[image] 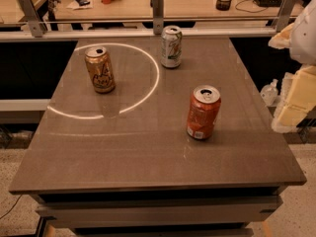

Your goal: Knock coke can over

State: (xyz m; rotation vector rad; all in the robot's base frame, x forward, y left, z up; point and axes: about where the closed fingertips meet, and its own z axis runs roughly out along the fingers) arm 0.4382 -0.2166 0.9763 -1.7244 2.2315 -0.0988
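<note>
The coke can is orange-red with a silver top and a pale patch near its base. It stands upright on the grey-brown table, right of the middle. My gripper is the pale yellow and white shape at the right edge of the view, off the table's right side and level with the can. It is apart from the can, with a wide stretch of tabletop between them.
A gold-brown can with a drawn figure stands upright at the back left. A white and green can stands upright at the back middle. A metal rail runs behind the table, with a desk beyond it.
</note>
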